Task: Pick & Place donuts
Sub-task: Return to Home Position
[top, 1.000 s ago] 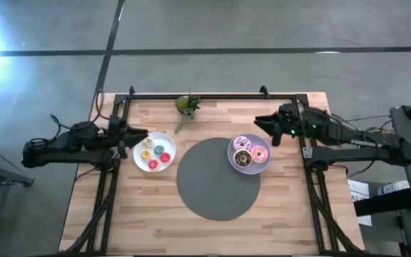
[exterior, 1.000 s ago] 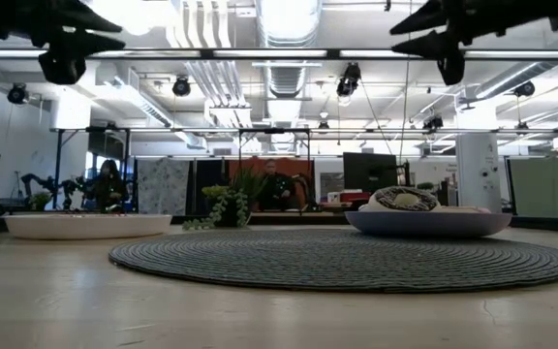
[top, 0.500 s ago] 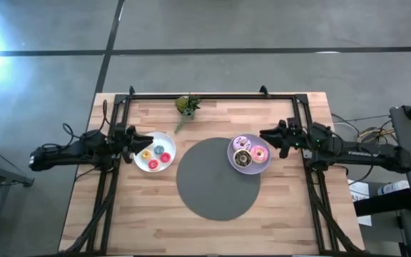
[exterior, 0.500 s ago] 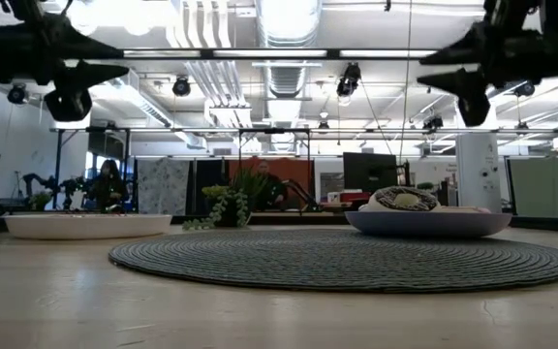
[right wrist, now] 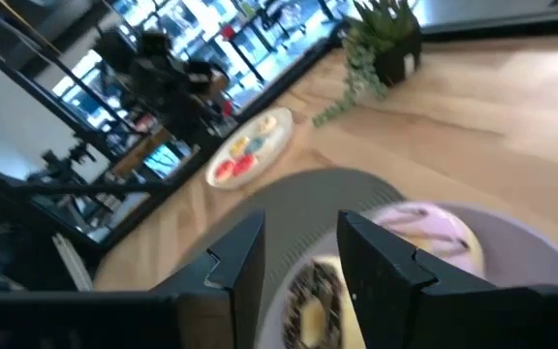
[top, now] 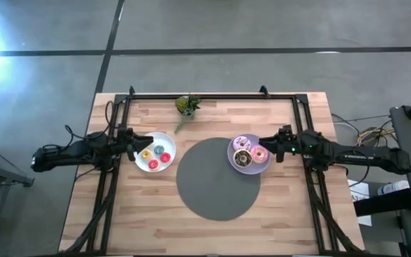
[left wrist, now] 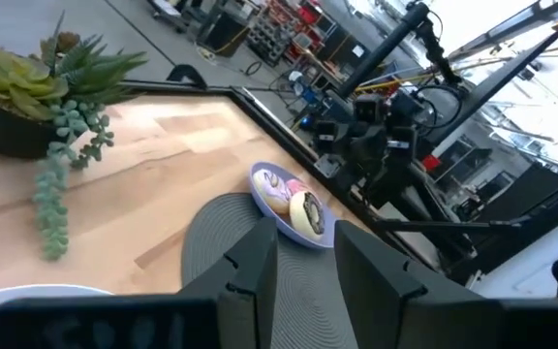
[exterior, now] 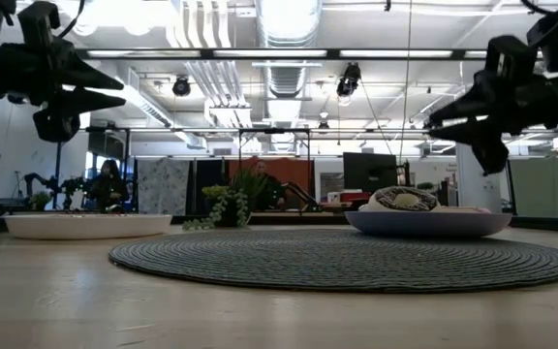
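Note:
Three larger donuts lie on the lavender plate [top: 249, 168]: white-pink sprinkled [top: 241, 143], dark brown [top: 242, 158] and pink [top: 260, 153]. Several tiny yellow, red and pink donuts [top: 155, 155] lie on the white plate [top: 140, 161]. My left gripper [top: 148, 141] hovers open in the air over the white plate's left edge. My right gripper [top: 261, 146] hovers open above the lavender plate's right edge, beside the pink donut. The low view shows both grippers [exterior: 119, 85] [exterior: 432, 118] well above the plates. In the right wrist view the dark brown donut [right wrist: 313, 301] lies just beyond the fingers.
A round grey woven mat [top: 217, 178] lies between the two plates, toward the near edge. A small green plant [top: 187, 106] stands at the far edge. Black frame rails [top: 212, 96] run along the table's far, left and right sides.
Both grippers have come down from high above the table. The right one has also moved toward the near edge, to the lavender plate's right rim. The left one has shifted slightly toward the white plate. The donuts and plates have stayed in place.

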Robot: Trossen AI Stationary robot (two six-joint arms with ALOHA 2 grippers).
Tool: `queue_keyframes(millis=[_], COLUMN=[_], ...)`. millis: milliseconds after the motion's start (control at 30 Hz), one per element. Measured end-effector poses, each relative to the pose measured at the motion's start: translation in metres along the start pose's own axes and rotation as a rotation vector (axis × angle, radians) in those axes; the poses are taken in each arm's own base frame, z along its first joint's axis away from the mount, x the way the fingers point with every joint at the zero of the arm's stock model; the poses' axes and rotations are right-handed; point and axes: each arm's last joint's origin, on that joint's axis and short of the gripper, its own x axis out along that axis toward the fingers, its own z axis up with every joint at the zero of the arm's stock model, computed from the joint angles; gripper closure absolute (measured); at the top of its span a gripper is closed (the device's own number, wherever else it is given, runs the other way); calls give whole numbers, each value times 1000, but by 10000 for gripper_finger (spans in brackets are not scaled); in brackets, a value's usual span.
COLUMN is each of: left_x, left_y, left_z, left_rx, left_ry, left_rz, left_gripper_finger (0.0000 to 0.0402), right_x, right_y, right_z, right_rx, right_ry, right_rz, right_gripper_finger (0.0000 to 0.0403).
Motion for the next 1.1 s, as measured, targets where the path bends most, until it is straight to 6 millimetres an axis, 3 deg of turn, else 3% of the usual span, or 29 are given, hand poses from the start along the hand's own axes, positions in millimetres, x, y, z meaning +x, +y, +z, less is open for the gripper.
queue_keyframes(millis=[367, 633, 900, 1100], left_x=[1, 5, 11, 10], left_y=[2, 9, 8, 7], left_z=[-4, -15, -16, -16], left_rx=[1, -1, -45, -49], left_ry=[15, 8, -121, -133], left_rz=[-3, -19, -137, -144], left_gripper_finger=[321, 321, 321, 321], right_x=[-2, -15, -27, -29], right_y=[-7, 4, 12, 20], right_z=[-9, 1, 9, 5], right_rx=[-10, -13, -13, -13], right_ry=[72, -51, -165, -120], right_rz=[-59, 68, 181, 258], right_gripper_finger=[280, 280, 280, 280])
